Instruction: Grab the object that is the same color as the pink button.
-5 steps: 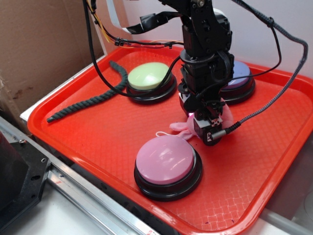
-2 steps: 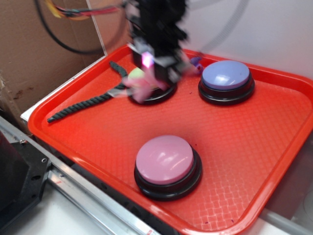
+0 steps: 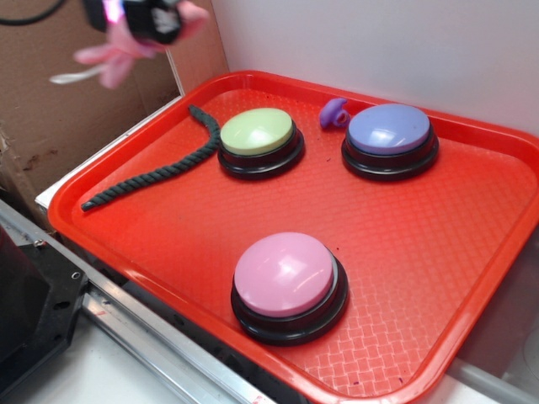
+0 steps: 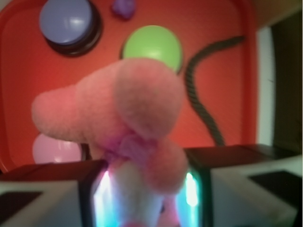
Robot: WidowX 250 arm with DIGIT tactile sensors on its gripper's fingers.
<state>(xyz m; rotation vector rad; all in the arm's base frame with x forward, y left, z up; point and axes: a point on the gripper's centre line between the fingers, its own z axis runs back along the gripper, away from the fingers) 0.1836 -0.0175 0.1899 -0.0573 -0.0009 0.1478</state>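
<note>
Pincer [image 3: 147, 18] now high at the upper left, past the rim of the red tray [image 3: 126, 244], closed tight on the pink plush toy [image 3: 109, 55], whose legs and white string dangle below it; a second ago it was down on the tray beside the pink button [image 3: 285, 273]. Wrist view confirms the toy [image 4: 118, 118] clamped between both fingers, tray far below. Green button [image 3: 257, 130], purple button [image 3: 390, 128], small purple knob [image 3: 333, 112] and dark rope [image 3: 160, 172] lie undisturbed, so the grab looks done
</note>
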